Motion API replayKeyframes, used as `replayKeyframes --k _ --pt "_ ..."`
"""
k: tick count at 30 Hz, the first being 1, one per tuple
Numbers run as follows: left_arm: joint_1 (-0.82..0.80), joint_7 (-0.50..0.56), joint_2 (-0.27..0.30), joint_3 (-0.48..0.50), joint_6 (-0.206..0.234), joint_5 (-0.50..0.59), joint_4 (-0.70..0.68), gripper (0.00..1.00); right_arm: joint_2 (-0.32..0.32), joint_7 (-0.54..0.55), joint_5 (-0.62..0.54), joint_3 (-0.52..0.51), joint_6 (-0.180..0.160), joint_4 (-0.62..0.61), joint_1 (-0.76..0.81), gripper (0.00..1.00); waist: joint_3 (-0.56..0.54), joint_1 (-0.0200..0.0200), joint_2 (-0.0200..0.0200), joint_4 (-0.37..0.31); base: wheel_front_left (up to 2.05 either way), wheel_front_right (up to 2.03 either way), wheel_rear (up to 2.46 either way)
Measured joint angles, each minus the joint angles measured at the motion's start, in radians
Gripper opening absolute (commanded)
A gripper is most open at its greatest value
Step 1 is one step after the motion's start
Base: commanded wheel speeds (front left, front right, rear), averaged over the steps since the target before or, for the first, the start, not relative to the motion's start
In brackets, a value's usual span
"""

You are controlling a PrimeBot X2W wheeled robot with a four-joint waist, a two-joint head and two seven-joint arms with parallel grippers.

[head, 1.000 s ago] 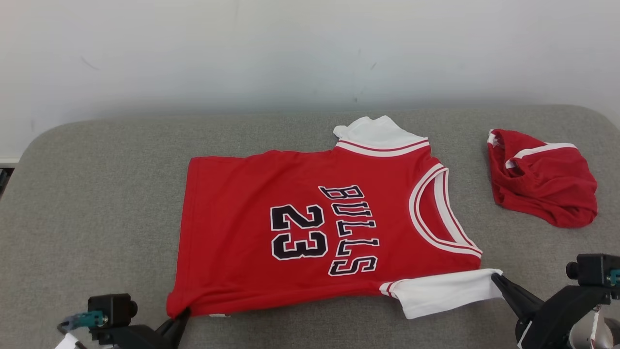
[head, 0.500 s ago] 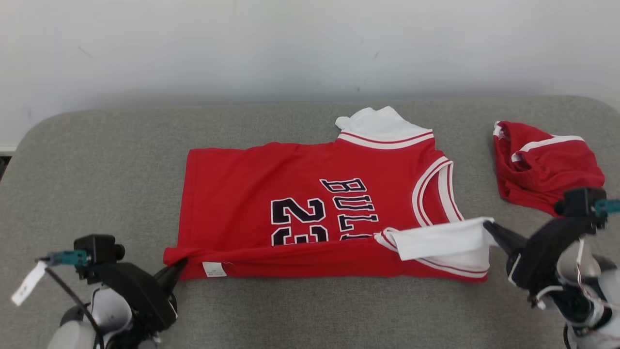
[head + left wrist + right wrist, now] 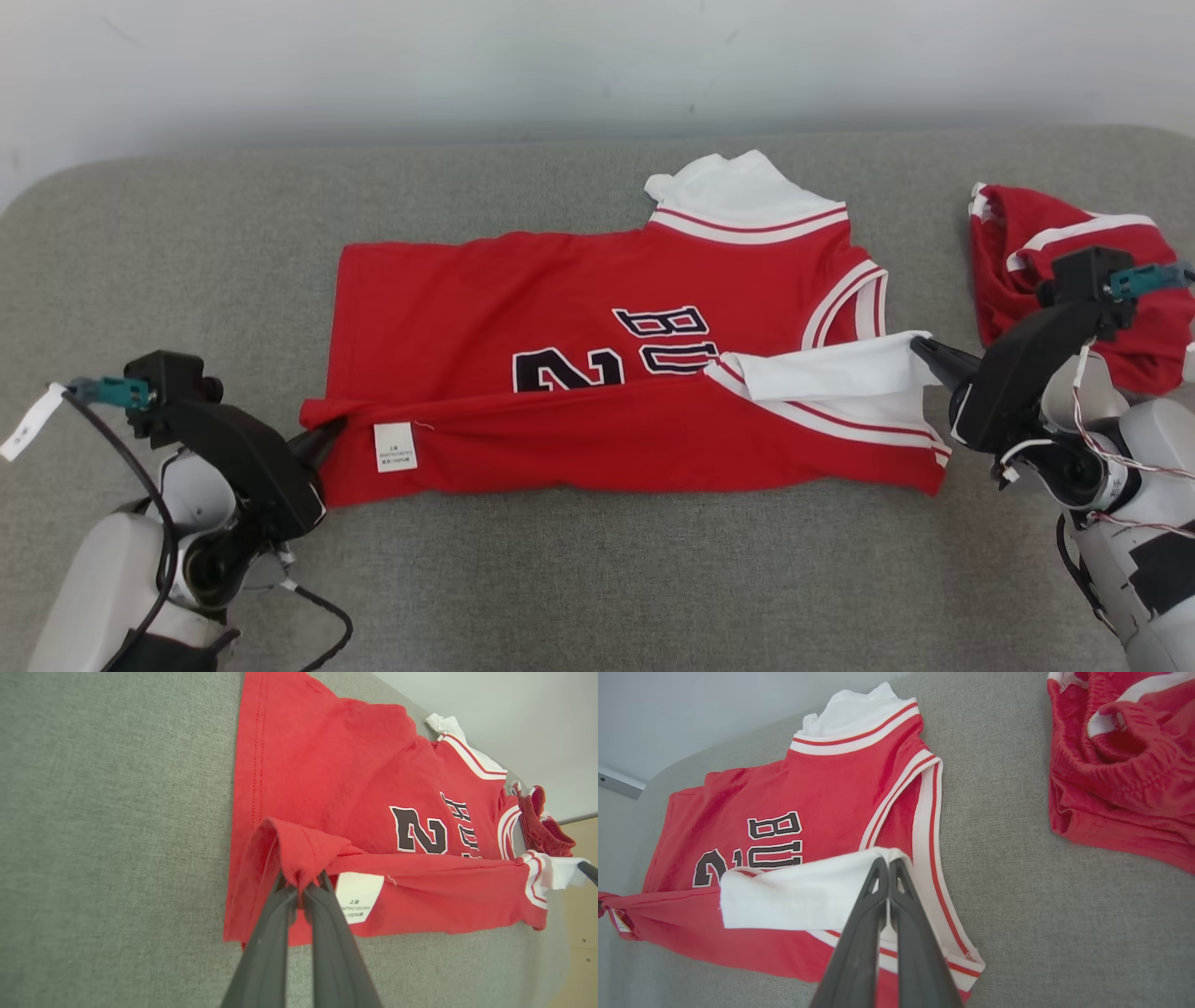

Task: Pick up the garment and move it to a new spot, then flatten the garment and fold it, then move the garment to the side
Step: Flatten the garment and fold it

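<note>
even, soft light; sharp frames

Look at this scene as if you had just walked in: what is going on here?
A two-armed robot is partway through folding a red Bulls jersey on a grey cushioned surface. Its left gripper is shut on the hem corner beside the care label, and its right gripper is shut on the white sleeve. Between them the near edge is drawn over the jersey's front, hiding part of the number and lettering. Crumpled red shorts lie apart at the right.
</note>
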Motion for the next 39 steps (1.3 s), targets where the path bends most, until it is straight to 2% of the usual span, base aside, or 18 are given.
replayKeyframes --k 10,11,12,13,18,23,30,39 --pt "-0.068 -0.039 -0.003 -0.028 -0.008 0.024 0.096 0.0 0.023 -0.034 -0.044 0.03 0.017 0.12 -0.082 0.0 0.057 0.0 0.0 -0.005 0.0 0.0 0.0" --pt "-0.072 -0.05 -0.004 -0.028 -0.008 0.03 0.104 0.14 0.025 -0.04 -0.049 0.03 0.017 0.131 -0.09 0.15 0.06 -0.0001 0.0 -0.005 0.0 0.0 0.0" --pt "-0.075 -0.063 -0.005 -0.028 -0.008 0.031 0.11 0.49 0.025 -0.047 -0.051 0.03 0.022 0.138 -0.094 0.43 0.062 0.0 0.0 -0.005 0.0 0.0 0.0" --pt "-0.081 -0.073 -0.005 -0.03 -0.008 0.033 0.115 1.0 0.026 -0.055 -0.051 0.029 0.027 0.148 -0.096 1.0 0.062 0.0 0.0 -0.005 0.0 0.0 0.0" --pt "-0.101 -0.13 -0.005 -0.032 -0.009 0.039 0.136 1.0 0.035 -0.101 -0.05 0.02 0.039 0.191 -0.109 1.0 0.057 -0.0001 0.0 -0.002 0.0 0.0 0.0" --pt "-0.092 -0.247 -0.004 -0.036 -0.016 0.057 0.122 1.0 0.033 -0.192 -0.051 0.012 0.064 0.196 -0.107 1.0 0.028 -0.0002 0.0 0.004 0.0 0.0 0.0" --pt "0.065 -0.43 -0.008 -0.052 -0.015 0.129 0.04 1.0 0.023 -0.315 -0.079 0.024 0.082 0.129 0.042 1.0 -0.019 -0.0003 -0.0002 0.011 0.0 0.0 0.0" --pt "0.183 -0.548 -0.017 -0.084 0.014 0.198 -0.024 1.0 0.007 -0.405 -0.127 0.058 0.088 0.05 0.193 1.0 -0.06 -0.0003 -0.0002 0.023 0.0 0.0 0.0"
